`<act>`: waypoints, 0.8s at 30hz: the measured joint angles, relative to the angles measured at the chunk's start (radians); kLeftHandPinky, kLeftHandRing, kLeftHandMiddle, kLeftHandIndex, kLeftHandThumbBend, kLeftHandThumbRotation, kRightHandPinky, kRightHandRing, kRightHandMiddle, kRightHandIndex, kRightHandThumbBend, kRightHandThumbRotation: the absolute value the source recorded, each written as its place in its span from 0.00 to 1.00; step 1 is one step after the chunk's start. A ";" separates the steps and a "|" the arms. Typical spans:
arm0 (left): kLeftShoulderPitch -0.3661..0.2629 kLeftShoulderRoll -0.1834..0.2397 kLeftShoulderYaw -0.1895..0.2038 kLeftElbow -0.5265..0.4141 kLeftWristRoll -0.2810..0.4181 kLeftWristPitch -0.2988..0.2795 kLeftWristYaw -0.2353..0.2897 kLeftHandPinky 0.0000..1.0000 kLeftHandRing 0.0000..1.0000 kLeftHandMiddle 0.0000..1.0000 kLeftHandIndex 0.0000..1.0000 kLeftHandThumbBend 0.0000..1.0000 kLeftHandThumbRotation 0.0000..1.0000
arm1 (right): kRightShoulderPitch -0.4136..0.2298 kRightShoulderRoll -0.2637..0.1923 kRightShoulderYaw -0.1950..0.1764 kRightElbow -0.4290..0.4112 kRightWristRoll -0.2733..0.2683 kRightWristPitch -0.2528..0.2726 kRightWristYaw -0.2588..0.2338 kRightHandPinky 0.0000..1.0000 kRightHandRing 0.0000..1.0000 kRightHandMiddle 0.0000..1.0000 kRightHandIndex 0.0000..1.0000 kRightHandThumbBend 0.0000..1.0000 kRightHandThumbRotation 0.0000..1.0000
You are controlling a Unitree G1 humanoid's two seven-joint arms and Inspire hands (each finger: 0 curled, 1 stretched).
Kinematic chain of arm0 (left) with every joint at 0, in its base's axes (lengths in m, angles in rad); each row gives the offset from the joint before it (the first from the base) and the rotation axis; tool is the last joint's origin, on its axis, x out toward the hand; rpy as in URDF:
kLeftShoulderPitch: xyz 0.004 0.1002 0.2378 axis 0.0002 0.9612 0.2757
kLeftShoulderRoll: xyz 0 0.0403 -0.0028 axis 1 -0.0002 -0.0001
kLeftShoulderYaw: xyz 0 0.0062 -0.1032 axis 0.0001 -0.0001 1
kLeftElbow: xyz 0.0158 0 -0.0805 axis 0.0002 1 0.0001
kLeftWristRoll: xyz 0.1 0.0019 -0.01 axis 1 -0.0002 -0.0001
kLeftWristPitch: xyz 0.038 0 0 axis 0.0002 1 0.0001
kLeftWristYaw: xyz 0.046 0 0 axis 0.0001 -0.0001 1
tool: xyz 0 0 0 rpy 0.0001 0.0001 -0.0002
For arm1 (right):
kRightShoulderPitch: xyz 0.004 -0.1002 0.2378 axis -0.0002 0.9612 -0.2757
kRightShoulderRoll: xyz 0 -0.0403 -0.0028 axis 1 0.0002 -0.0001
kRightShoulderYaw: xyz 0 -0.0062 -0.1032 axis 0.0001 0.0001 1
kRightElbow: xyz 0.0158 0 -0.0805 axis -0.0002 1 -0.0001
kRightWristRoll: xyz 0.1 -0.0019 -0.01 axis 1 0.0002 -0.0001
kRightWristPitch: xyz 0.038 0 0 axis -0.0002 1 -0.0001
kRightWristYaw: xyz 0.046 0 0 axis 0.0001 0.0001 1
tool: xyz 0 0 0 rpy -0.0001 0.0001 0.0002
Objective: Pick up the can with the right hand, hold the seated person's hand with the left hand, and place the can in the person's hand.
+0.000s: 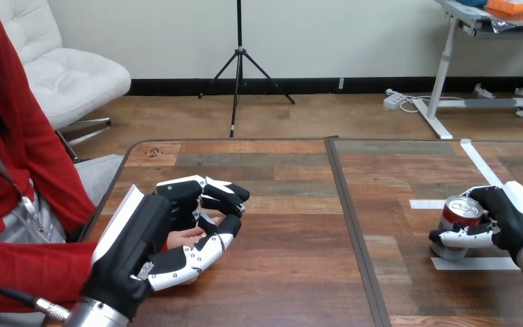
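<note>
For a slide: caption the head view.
The left hand is empty, in front of the person's hand; the right hand grips a red-and-silver metal can.

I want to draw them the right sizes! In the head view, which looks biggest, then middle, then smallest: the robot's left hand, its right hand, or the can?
1. left hand: looks biggest, though it is also nearer the camera.
2. right hand: middle.
3. can: smallest, and partly covered by the right hand.

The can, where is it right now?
In the head view the can is at the right side of the table, gripped in the robot's right hand, just above a white tape strip.
</note>
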State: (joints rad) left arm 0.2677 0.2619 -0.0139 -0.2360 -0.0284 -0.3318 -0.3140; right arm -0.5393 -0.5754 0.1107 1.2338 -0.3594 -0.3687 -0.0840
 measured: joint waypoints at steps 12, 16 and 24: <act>-0.006 0.000 0.000 0.000 0.000 0.000 0.000 0.39 0.61 0.68 0.50 0.34 0.09 | 0.000 0.000 0.000 0.000 0.003 -0.008 0.000 0.38 0.41 0.47 0.51 0.65 0.00; -0.007 0.000 0.000 0.000 0.000 0.000 0.000 0.39 0.60 0.68 0.50 0.33 0.09 | 0.000 0.000 0.000 0.000 0.005 -0.009 0.000 0.38 0.41 0.46 0.51 0.66 0.00; -0.007 0.000 0.000 0.000 0.000 0.000 0.000 0.39 0.60 0.68 0.50 0.32 0.09 | 0.000 0.000 -0.002 0.000 0.015 -0.011 0.009 0.38 0.41 0.47 0.51 0.68 0.00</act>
State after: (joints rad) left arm 0.2611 0.2620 -0.0137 -0.2360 -0.0288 -0.3318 -0.3141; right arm -0.5393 -0.5755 0.1084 1.2336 -0.3444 -0.3793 -0.0747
